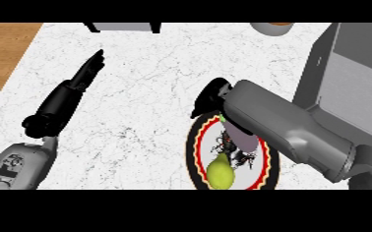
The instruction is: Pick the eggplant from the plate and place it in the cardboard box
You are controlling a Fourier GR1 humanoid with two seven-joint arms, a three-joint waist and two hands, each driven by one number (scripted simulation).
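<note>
Counter plate holds eggplant near right robot hand

Counter of matt, veined white marble; eggplant smooth and glossy.

No word, label, brand, number or sign can be read anywhere. The dark scribbled motif at the middle of the round plate with a red, yellow and black rim, well right of the straight fingers of the left hand, forms no legible letters.
</note>
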